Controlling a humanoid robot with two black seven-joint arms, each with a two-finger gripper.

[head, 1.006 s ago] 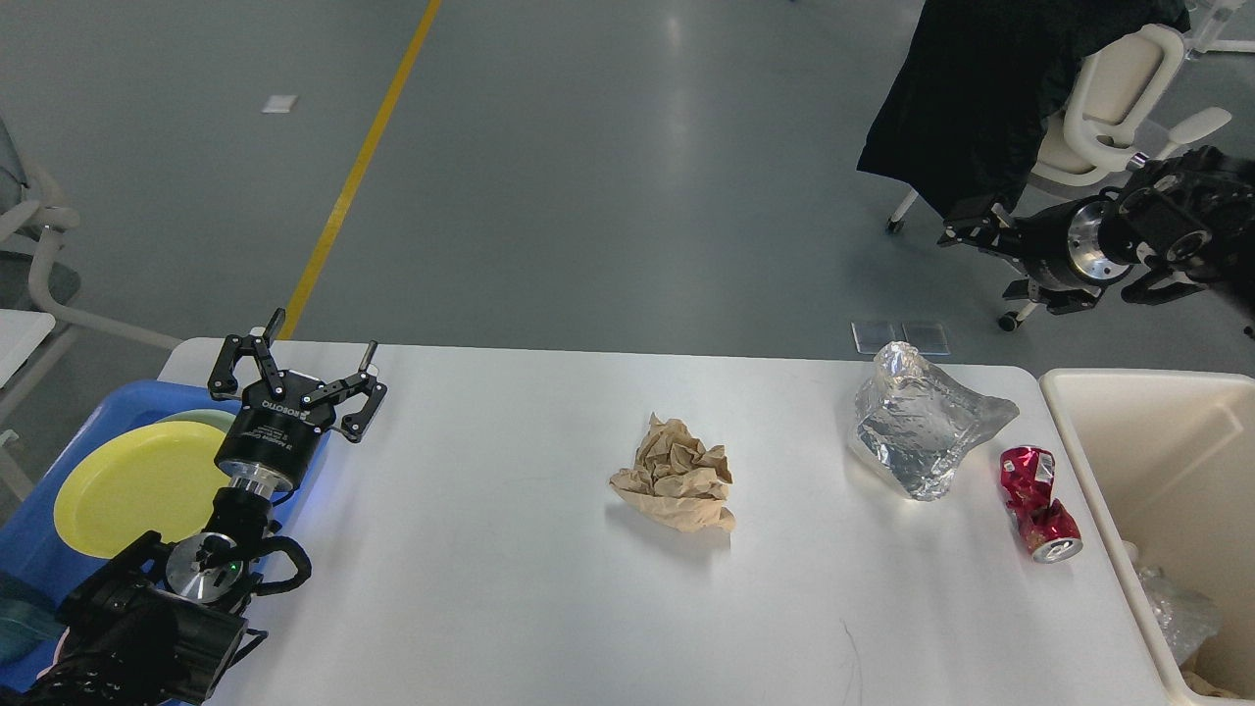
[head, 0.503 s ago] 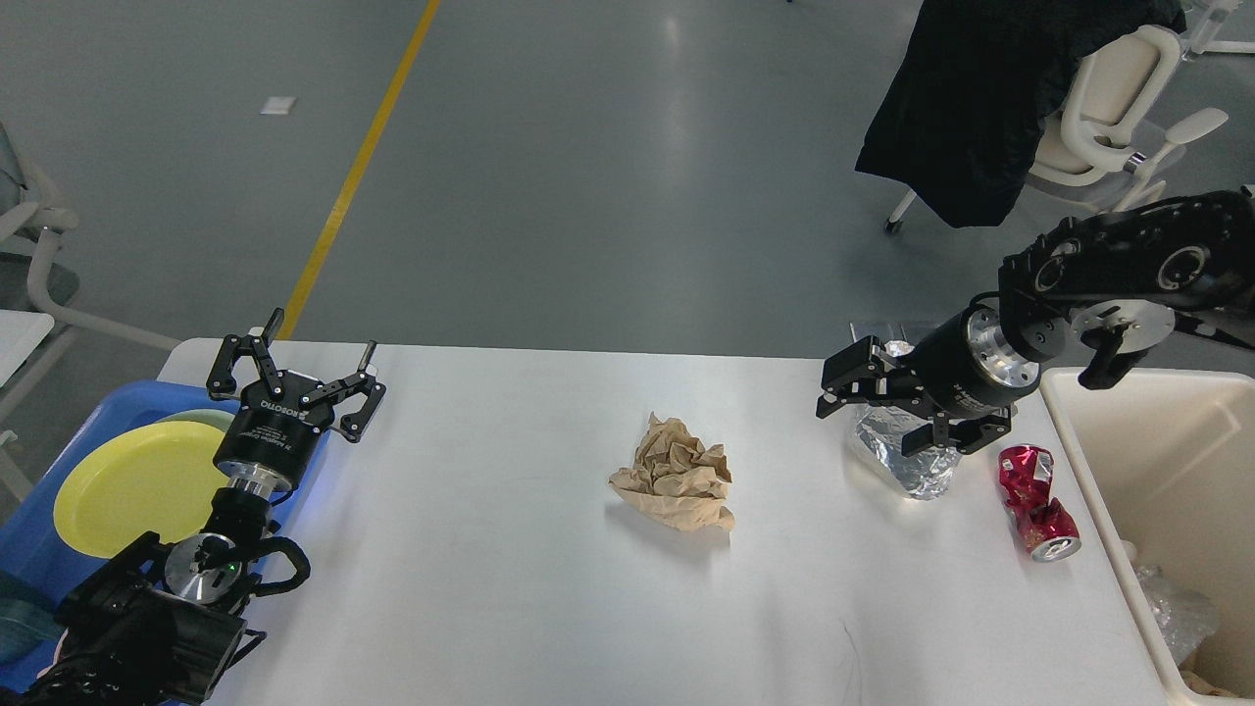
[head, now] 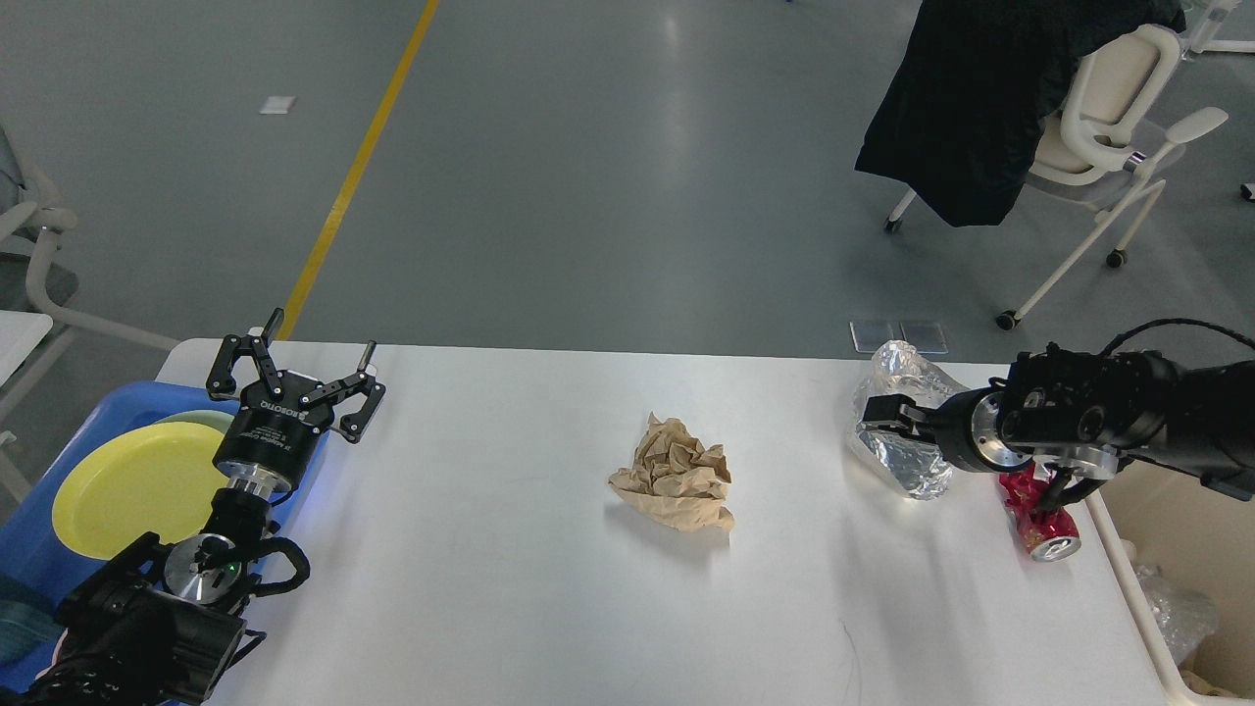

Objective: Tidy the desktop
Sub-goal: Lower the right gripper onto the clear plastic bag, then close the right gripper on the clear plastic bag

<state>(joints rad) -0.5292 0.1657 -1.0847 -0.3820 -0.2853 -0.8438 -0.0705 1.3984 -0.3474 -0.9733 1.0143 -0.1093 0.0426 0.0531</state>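
The desktop (head: 510,588) is a white tabletop holding a crumpled brown paper wad (head: 677,476) at centre, a crumpled piece of silver foil at right and a crushed red can (head: 1037,518) beside it. My left gripper (head: 323,337) stands open over the table's left end, holding nothing. My right gripper (head: 885,416) reaches in low from the right and is in the air above the silver foil. Its fingers show dark and side-on, so their state is unclear. The right arm covers part of the can.
A blue tray (head: 59,431) with a yellow plate (head: 137,485) sits off the table's left end. A cream bin (head: 1142,608) with some rubbish stands at the right end. An office chair (head: 1108,118) draped with a black jacket is behind.
The right arm has swung down from high above the floor to a little above the table, its gripper now over the silver foil. The left arm has not moved.
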